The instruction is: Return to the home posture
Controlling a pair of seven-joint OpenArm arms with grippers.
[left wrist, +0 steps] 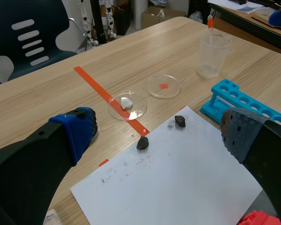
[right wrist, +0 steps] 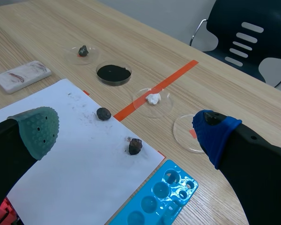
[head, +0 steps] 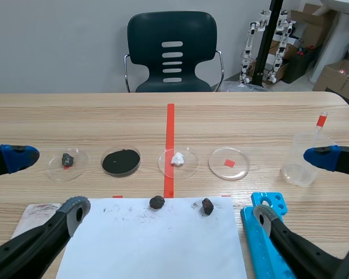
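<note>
A long wooden table is filling the scene, with a dark chair standing at its far side. A white sheet of paper is lying at the near edge, between the two arms. The left gripper is hanging low over the paper's left corner with its fingers spread wide, holding nothing. The right gripper is doing the same over a blue test-tube rack. Beyond the rack a clear plastic beaker is holding a pipette. Four petri dishes are sitting in a row, carrying a dark stone, black powder, a white lump and a red square. Two dark rocks are resting on the paper's far edge.
</note>
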